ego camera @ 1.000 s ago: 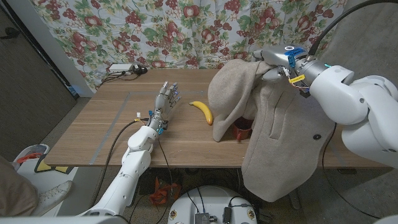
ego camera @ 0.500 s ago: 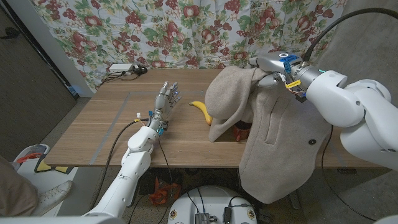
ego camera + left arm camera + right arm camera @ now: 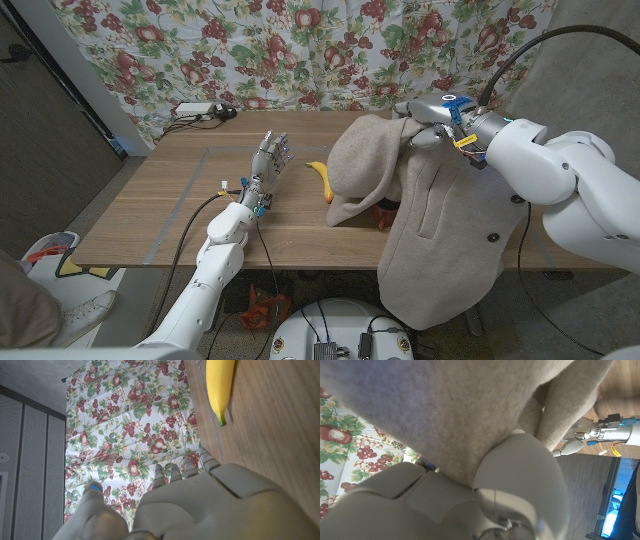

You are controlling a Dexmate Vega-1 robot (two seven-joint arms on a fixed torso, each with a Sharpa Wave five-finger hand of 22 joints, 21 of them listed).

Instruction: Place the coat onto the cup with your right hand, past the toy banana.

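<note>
Head view: right hand grips coat overhanging table edge; left hand spread beside banana.

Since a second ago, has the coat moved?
Yes. The coat, held by the right hand, has shifted left, now covering more of the banana and the cup.

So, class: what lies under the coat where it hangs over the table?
Under the coat, held up by the right hand, a red bit of the cup peeks out. The rest is covered, as is part of the toy banana.
</note>
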